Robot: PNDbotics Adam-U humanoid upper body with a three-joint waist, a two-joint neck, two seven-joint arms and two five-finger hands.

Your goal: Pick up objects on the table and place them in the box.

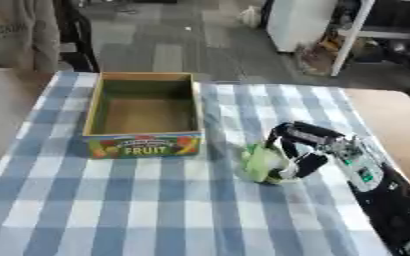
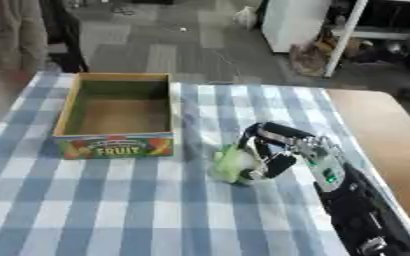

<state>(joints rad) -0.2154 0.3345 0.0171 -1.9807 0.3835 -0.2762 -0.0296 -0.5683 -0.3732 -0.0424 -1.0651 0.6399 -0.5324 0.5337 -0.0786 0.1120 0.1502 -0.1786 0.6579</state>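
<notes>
Checked cloth (image 1: 156,210) holds a box (image 1: 143,145); right of it, the right hand (image 1: 306,147) grips a green thing (image 1: 263,162). Next, lift it over.

The one word that can be read is "FRUIT", in yellow capitals on the near outer wall of the box (image 1: 143,111), which stands on the left far part of the bench (image 1: 112,210). A smaller line of writing sits just above that word on the same coloured panel, with pictures of fruit to either side, but its letters cannot be made out. Nothing else in view carries readable text
</notes>
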